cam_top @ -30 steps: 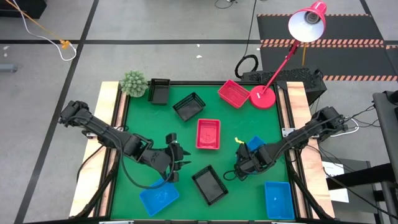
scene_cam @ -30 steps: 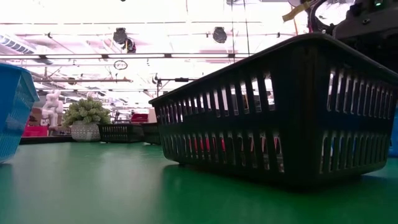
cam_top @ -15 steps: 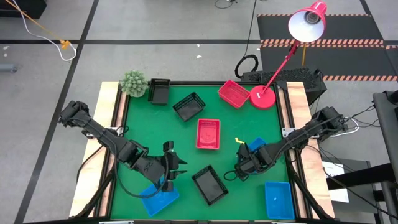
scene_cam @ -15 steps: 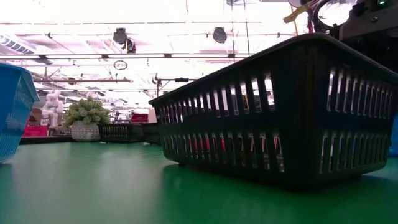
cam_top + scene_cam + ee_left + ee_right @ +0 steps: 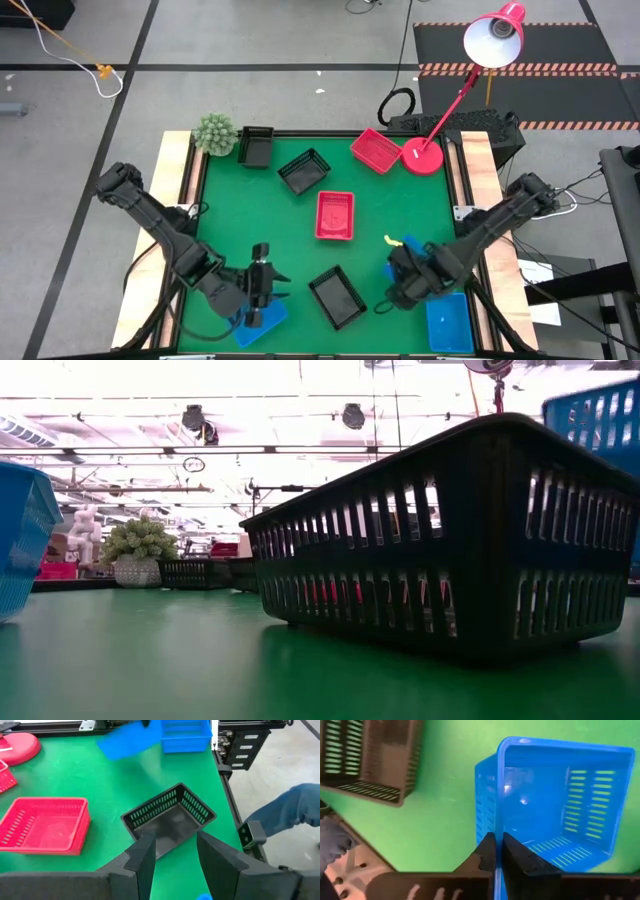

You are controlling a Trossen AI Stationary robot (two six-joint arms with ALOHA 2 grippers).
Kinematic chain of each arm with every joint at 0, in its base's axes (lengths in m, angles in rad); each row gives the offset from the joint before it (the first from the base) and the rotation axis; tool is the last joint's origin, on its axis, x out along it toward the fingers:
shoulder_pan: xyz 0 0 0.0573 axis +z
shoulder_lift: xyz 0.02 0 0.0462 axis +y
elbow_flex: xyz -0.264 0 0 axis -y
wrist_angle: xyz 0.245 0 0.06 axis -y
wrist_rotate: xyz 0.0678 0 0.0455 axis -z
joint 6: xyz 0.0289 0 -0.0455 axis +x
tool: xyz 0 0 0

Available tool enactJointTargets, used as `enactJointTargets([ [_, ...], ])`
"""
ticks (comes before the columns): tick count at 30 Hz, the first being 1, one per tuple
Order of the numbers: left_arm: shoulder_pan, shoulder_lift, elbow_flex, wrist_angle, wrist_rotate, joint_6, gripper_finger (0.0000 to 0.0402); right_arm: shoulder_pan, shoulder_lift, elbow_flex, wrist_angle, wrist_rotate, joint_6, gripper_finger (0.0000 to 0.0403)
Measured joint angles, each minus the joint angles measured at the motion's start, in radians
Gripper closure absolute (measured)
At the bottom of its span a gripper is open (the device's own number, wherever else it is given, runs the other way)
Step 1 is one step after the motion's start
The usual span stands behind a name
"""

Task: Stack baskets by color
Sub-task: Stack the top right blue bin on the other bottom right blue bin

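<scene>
The right end effector (image 5: pixel 498 851) pinched a blue basket's (image 5: pixel 560 800) wall — that basket was empty. The left end effector (image 5: pixel 174 851) stood spread above another blue basket (image 5: pixel 262 322) — contents hidden.

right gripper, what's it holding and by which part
The right gripper holds a blue basket, its fingers pinched shut on the rim of one side wall. The left gripper is open, holding nothing.

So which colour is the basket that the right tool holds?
Bright blue basket, clamped at its rim by the right tool; clearest in the right wrist view.
</scene>
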Motion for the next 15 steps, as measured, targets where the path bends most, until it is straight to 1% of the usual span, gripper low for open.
enactJointTargets([
  [3,-0.001,0.000,0.000,0.000,-0.001,0.000,0.0254,0.045,-0.001,0.054,-0.070,0.012,0.020,0.0401],
  [6,0.006,0.000,0.000,-0.002,-0.030,0.000,0.0254,0.084,-0.001,0.061,-0.088,0.011,0.009,0.0402],
  [12,0.043,0.000,0.000,-0.011,-0.044,0.000,0.0254,0.160,0.000,0.061,-0.027,0.005,-0.080,0.0402],
  [15,0.070,0.000,0.000,-0.011,-0.044,0.009,0.0254,0.196,0.000,0.071,-0.030,0.006,-0.101,0.0402],
])
